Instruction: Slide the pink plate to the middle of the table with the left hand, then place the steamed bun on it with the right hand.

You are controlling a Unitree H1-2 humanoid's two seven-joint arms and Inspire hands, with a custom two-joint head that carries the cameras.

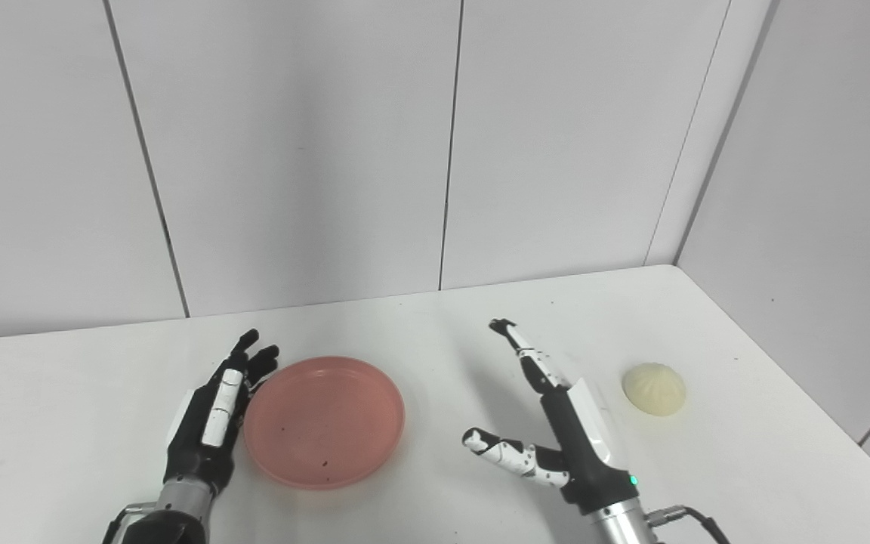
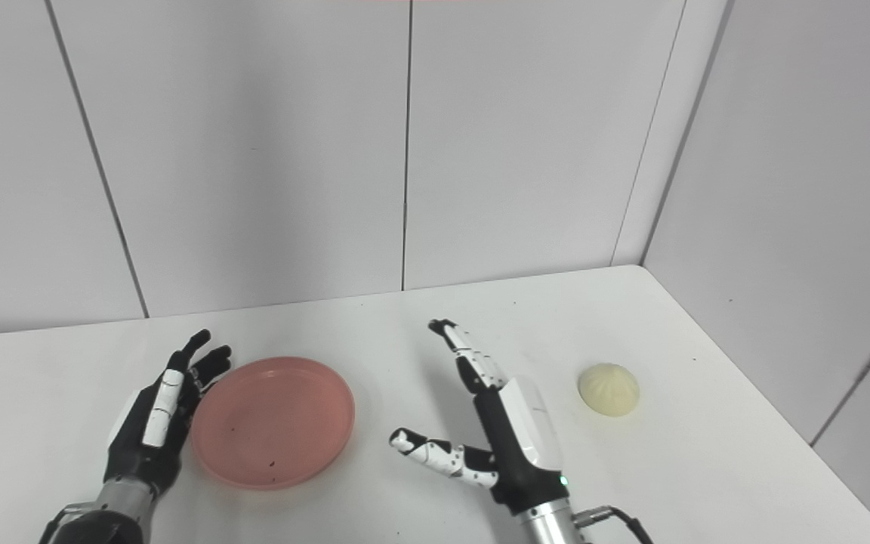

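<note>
Two hands are over the white table, both spread and holding nothing. The left hand stands edge-on against the pink plate's left rim, seemingly touching. The right hand waits well right of the plate, and the steamed bun sits farther right again. A push landing high on that shallow rim might tip the plate or ride over it.

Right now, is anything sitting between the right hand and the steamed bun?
Nothing visible. The steamed bun lies alone on bare table to the right of the open right hand, apart from it; the pink plate is on that hand's other side.
</note>
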